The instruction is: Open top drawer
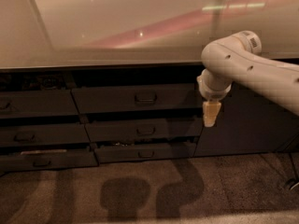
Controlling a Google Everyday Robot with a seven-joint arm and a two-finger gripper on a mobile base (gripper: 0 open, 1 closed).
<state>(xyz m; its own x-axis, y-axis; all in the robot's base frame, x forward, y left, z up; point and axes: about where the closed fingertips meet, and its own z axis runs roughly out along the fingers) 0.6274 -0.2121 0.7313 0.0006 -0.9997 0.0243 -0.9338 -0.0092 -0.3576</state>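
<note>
Nearest you, below the pincer, lies the carpeted floor, with the machine's own shadow spread across it. Above that your gripper hangs tip-down at the end of the pale arm, in front of the seam where the drawer bank meets the plain dark cabinet door behind and beside it. Whether the pincer stands wide or narrow cannot be told, and it holds nothing that can be seen. Beyond it and off toward the left of the view sits the top drawer, the widest dark front in the bank. Its right end is just beside the pincer, while its loop handle is well apart from the tip and a little higher. The handle's long axis runs level, along the drawer front, so a tip-down pincer would likely need to travel sideways and forward, and turn, before it can hook that loop. Below the handle are two narrower fronts, each with a like handle, which are easy to mistake for the target. Farthest back, above everything, runs the pale countertop. The pull appears not yet begun.
</note>
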